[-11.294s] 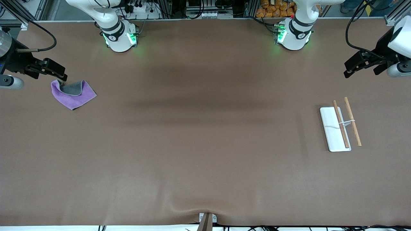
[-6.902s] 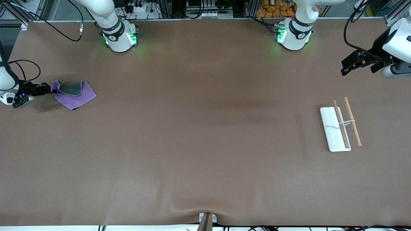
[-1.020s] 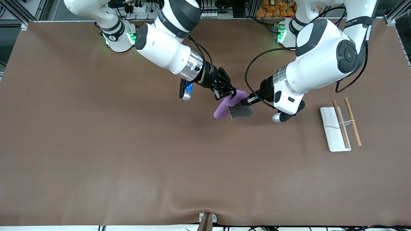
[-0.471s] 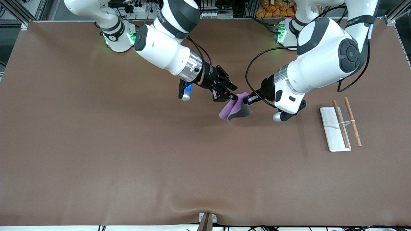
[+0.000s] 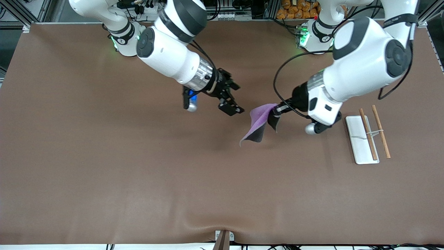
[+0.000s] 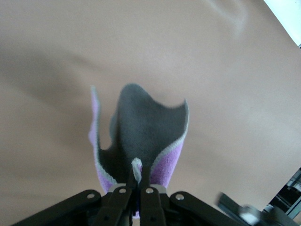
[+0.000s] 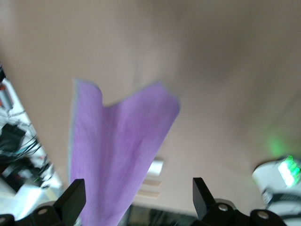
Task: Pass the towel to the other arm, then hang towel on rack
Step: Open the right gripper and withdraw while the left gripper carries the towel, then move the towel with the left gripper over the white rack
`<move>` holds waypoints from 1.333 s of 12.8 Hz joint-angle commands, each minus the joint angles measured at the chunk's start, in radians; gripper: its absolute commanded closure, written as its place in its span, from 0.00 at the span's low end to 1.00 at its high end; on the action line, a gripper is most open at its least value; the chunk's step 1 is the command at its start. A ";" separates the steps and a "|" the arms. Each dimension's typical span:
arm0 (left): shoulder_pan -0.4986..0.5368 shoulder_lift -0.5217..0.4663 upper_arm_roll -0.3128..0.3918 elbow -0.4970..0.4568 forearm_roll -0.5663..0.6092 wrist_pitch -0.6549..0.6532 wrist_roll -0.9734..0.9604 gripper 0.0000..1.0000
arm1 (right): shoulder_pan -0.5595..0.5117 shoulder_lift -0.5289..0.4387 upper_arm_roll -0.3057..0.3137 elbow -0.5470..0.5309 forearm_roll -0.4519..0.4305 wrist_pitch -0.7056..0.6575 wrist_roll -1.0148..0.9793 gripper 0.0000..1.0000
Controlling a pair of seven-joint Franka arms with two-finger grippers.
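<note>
The towel, purple on one face and dark grey on the other, hangs in the air over the middle of the table. My left gripper is shut on its upper edge. In the left wrist view the towel droops away from the pinched fingertips of the left gripper. My right gripper hovers open beside the towel, toward the right arm's end, apart from it. The right wrist view shows the purple towel ahead of the open right gripper. The rack sits toward the left arm's end.
The rack's two brown rods run side by side over its white plate, held by a thin wire. Brown cloth covers the table. The arms' bases stand along the edge farthest from the front camera.
My right gripper has opened, let go of the towel and drawn back toward its own end. The left gripper has carried the towel a little toward the rack, and it now hangs unfolded.
</note>
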 commanded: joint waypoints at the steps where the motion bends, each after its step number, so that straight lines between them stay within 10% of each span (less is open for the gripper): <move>1: 0.074 -0.005 -0.001 -0.002 -0.001 -0.056 0.157 1.00 | -0.012 -0.062 0.004 -0.010 -0.201 -0.084 0.004 0.00; 8: 0.223 0.026 -0.001 -0.016 0.065 -0.173 0.453 1.00 | -0.168 -0.146 0.003 -0.009 -0.263 -0.333 -0.596 0.00; 12: 0.312 0.031 -0.001 -0.029 0.111 -0.256 0.613 1.00 | -0.239 -0.203 0.003 -0.007 -0.528 -0.522 -0.908 0.00; 17: 0.445 0.015 -0.001 -0.078 0.117 -0.379 0.795 1.00 | -0.447 -0.229 0.001 -0.004 -0.529 -0.607 -1.412 0.00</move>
